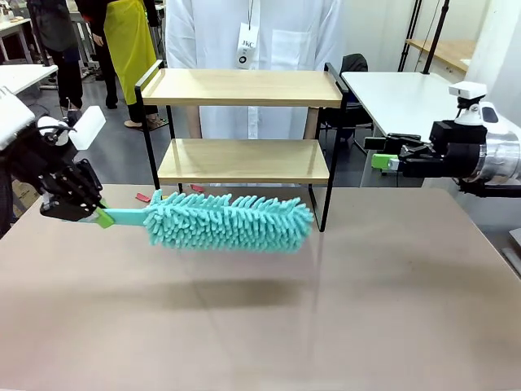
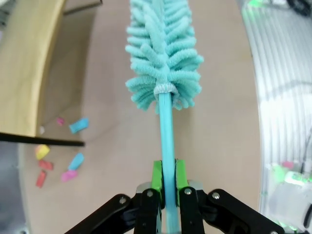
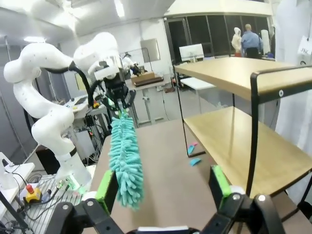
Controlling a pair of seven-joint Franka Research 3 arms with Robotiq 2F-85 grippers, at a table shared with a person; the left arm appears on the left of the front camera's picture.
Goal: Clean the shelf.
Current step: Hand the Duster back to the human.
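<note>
Left claw (image 2: pixel 165 183) clamps the duster (image 1: pixel 229 220) handle; right claw (image 3: pixel 163 187) gapes.

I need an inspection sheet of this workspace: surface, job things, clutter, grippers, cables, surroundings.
Surface: brown table, bare in front of the shelf.
Job things: two-tier shelf stands at the far edge, both boards bare; teal duster held level in front of the lower board.
Clutter: small coloured scraps on the table by the shelf leg.
Grippers: left gripper shut on the duster handle; right gripper open, holding nothing, off to the right.
Cables: wires beside the left arm's base.
Surroundings: person in a white coat behind the shelf; white tables beyond.
</note>
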